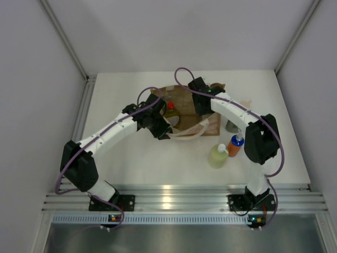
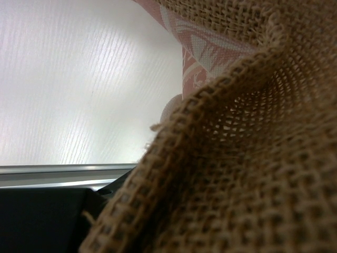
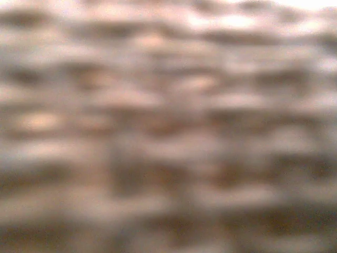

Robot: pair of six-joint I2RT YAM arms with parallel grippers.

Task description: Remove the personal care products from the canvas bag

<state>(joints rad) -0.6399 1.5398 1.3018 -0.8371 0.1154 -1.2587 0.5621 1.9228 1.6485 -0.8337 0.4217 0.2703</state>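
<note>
I count one bag (image 1: pixel 181 97). Right of the bag I see three bottles: a pale-green bottle (image 1: pixel 217 157), an orange bottle (image 1: pixel 235 148) and a half-hidden grey bottle (image 1: pixel 231 127). One red-capped bottle (image 1: pixel 170 106) shows inside the bag. There are two arms: left arm (image 1: pixel 113 132) and right arm (image 1: pixel 231 109).

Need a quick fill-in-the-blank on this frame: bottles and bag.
1. The orange bottle has a ___ lid.
2. In the top view, the pale-green bottle stands on the orange one's ___ side.
3. At the bag, one cap shows; its colour is ___.

Missing words: blue; left; red.
</note>
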